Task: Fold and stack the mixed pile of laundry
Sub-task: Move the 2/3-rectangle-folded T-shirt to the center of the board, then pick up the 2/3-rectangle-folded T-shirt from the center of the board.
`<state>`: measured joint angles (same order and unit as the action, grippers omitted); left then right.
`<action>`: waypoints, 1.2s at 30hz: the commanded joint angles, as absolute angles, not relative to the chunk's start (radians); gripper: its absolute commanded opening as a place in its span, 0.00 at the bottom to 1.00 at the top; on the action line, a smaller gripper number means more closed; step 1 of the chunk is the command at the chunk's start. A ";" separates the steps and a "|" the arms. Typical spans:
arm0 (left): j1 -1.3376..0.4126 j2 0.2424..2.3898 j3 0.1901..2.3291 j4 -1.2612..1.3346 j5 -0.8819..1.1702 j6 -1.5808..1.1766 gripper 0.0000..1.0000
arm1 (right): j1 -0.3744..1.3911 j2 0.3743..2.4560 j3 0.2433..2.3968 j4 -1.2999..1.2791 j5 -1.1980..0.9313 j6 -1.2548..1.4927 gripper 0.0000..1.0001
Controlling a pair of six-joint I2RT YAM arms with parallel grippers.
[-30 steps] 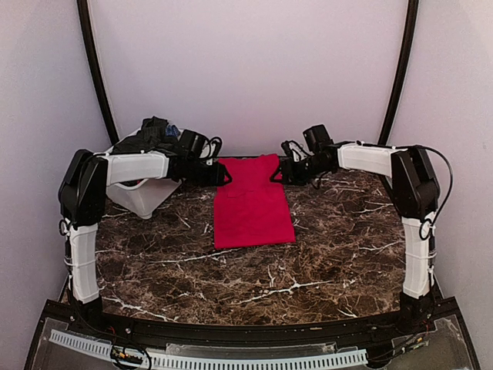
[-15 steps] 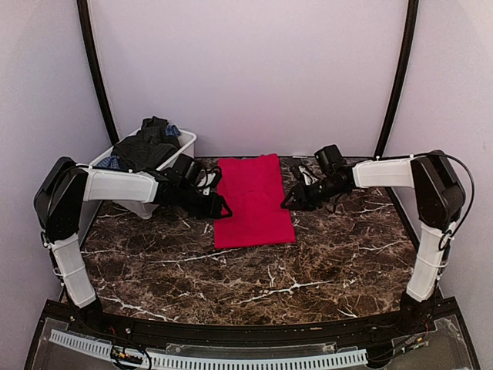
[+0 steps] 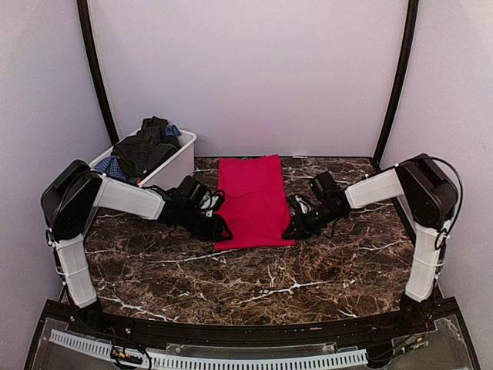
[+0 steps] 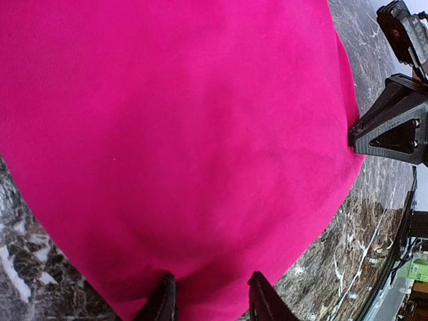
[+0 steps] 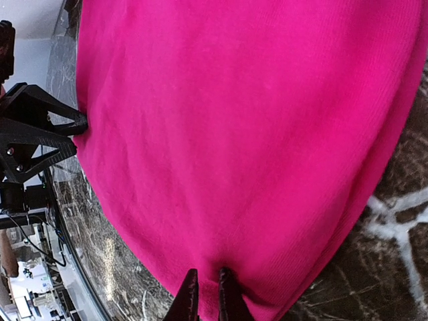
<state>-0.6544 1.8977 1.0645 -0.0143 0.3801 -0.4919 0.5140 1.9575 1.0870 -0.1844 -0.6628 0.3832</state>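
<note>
A robot test booth: plain walls (image 3: 246, 77), marble tabletop (image 3: 308, 277), black frame (image 3: 92, 62).

A bright red rectangular cloth (image 3: 253, 199) lies flat on the dark marbled stone tabletop (image 3: 323, 270), centre-back. To its left, at the rear corner, stands a white rectangular plastic bin (image 3: 179, 159) holding dark crumpled garments (image 3: 145, 148).

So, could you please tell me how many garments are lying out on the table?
1: the red cloth, spread flat in the middle of the table. The other garments are heaped in the white bin at far left; more may be hidden underneath.
</note>
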 commanded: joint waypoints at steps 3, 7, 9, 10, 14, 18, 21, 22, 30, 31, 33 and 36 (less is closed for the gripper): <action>-0.719 1.828 0.986 -0.086 0.361 -0.514 0.36 | 0.573 1.888 0.947 -0.219 -0.608 0.416 0.08; -0.732 1.725 0.936 -0.139 0.350 -0.552 0.36 | 0.576 1.780 0.861 -0.248 -0.574 0.424 0.08; -0.733 1.647 0.907 -0.166 0.317 -0.568 0.38 | 0.575 1.708 0.846 -0.291 -0.549 0.417 0.10; -0.732 1.603 0.890 -0.175 0.310 -0.573 0.39 | 0.575 1.664 0.838 -0.305 -0.549 0.417 0.12; -0.733 1.508 0.821 -0.194 0.298 -0.603 0.41 | 0.574 1.538 0.808 -0.347 -0.544 0.446 0.23; -0.732 1.470 0.739 -0.163 0.320 -0.627 0.41 | 0.575 1.527 0.767 -0.320 -0.575 0.470 0.27; -0.734 1.479 0.694 -0.119 0.354 -0.653 0.41 | 0.575 1.569 0.749 -0.284 -0.581 0.476 0.28; -0.735 1.489 0.688 -0.089 0.371 -0.661 0.41 | 0.575 1.585 0.744 -0.267 -0.588 0.480 0.28; -0.753 1.550 0.668 -0.005 0.394 -0.697 0.38 | 0.578 1.665 0.741 -0.191 -0.618 0.501 0.28; -0.756 1.569 0.675 0.008 0.395 -0.698 0.37 | 0.578 1.670 0.742 -0.189 -0.619 0.504 0.28; -0.759 1.593 0.689 0.018 0.394 -0.692 0.37 | 0.578 1.679 0.752 -0.189 -0.619 0.498 0.29; -0.759 1.626 0.717 0.022 0.396 -0.679 0.36 | 0.578 1.701 0.766 -0.187 -0.618 0.490 0.29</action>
